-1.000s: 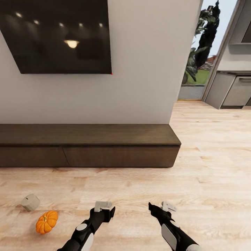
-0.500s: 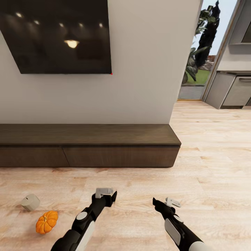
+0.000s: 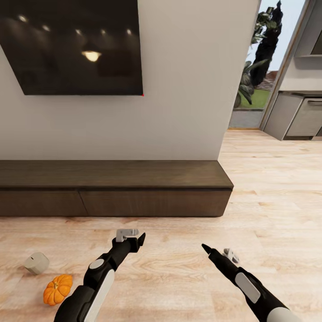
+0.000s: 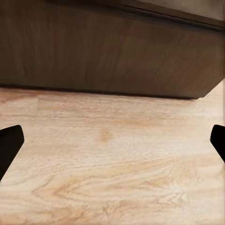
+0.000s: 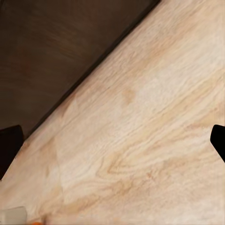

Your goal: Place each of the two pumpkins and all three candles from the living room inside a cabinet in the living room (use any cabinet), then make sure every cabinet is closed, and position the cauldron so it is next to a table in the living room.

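Observation:
The long dark brown cabinet [image 3: 116, 192] runs along the wall with its drawer fronts shut; the left wrist view looks at its front [image 4: 108, 51] and the right wrist view at its lower edge [image 5: 56, 51]. An orange pumpkin [image 3: 58, 289] lies on the wood floor at the lower left, with a pale candle [image 3: 36, 263] just beyond it. The candle's edge [image 5: 11, 213] also shows in the right wrist view. My left gripper [image 3: 134, 237] hovers open over the floor a short way before the cabinet, empty [image 4: 112, 145]. My right gripper [image 3: 218, 251] is open and empty too [image 5: 112, 145].
A dark TV [image 3: 71, 44] hangs on the white wall above the cabinet. To the right, a doorway shows a plant [image 3: 261, 53] and grey kitchen units [image 3: 299, 116]. Bare wood floor [image 3: 268, 201] stretches to the right of the cabinet's end.
Both arms have stretched forward over the floor toward the cabinet, the right gripper turning as it went. The view has shifted slightly. Pumpkin and candle have not moved.

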